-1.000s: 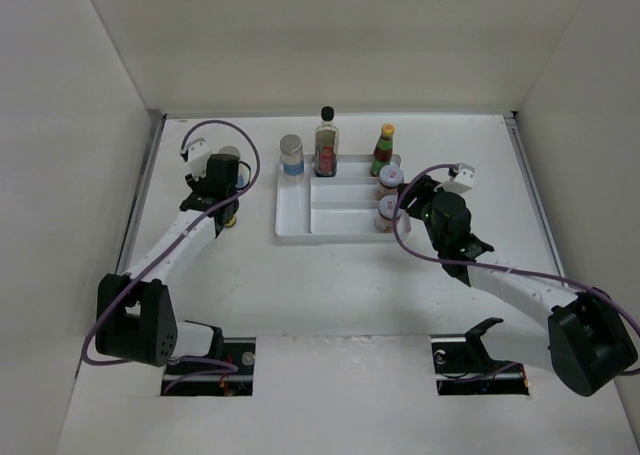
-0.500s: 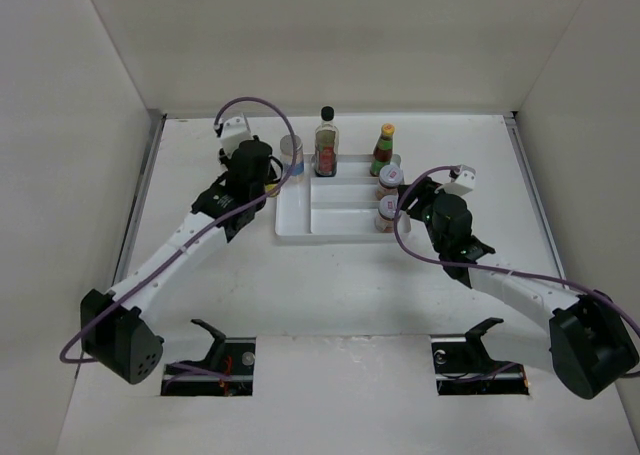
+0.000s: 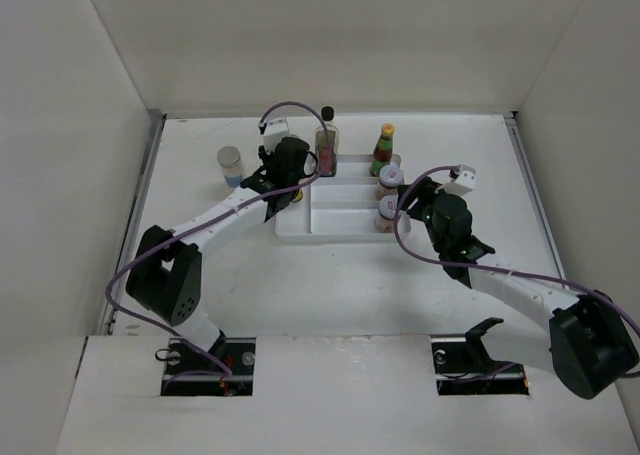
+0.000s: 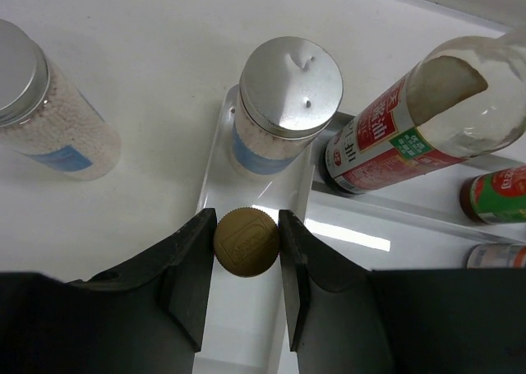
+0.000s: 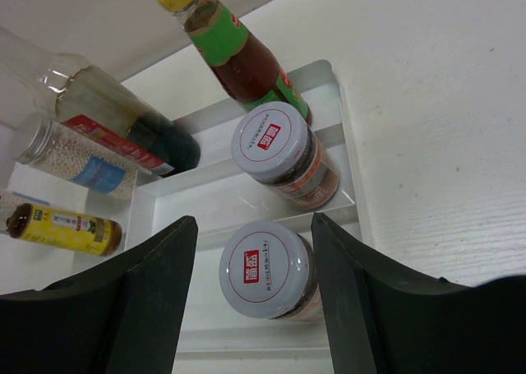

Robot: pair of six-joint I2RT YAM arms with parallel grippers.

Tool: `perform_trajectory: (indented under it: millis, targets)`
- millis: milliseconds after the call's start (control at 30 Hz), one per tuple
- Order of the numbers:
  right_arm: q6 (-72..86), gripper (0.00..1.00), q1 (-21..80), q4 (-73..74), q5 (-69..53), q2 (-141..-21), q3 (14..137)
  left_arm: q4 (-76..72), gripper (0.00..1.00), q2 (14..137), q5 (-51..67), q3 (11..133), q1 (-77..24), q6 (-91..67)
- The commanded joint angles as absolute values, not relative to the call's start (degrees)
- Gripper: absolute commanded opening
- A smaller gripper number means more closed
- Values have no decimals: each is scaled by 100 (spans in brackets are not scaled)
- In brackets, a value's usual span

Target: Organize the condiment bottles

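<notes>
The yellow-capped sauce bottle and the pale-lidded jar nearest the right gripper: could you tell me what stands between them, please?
The other pale-lidded jar, standing in the white tray; the right wrist view shows it plainly.

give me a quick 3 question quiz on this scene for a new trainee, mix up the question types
1. True or false: the left end effector is shut on the tiny yellow bottle.
2. How many grey-lidded jars stand outside the white tray? A none, B one, C two.
3. Short answer: what sits between the open jaws of the right end effector?

Key
1. True.
2. B. One stands on the table to the left of the tray, and the other is inside it.
3. Nothing; the nearer pale-lidded jar stands beyond them in the tray.
</notes>
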State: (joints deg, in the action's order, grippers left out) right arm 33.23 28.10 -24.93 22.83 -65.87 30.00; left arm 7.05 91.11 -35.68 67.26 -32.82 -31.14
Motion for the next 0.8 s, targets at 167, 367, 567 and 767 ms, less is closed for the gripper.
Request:
perform_trajectory:
  millis: [167, 367, 567, 767]
  targets:
    - [3305, 65, 2764, -2795, 2232, -6425, 3006, -114, 21, 9588, -3674, 7066, -3247, -3006]
    - [3305, 66, 2755, -2795, 2224, -6495, 3015, -123, 42, 9686, -3700, 6979, -3344, -2997]
    - [3305, 69, 2755, -2795, 2224, -6478, 3015, -53, 63, 9124, -3937, 6742, -3362, -2857]
    - [3305, 71, 2755, -2795, 2224, -6442, 3015, 114, 72, 8211, -4157, 6382, -3300, -2795]
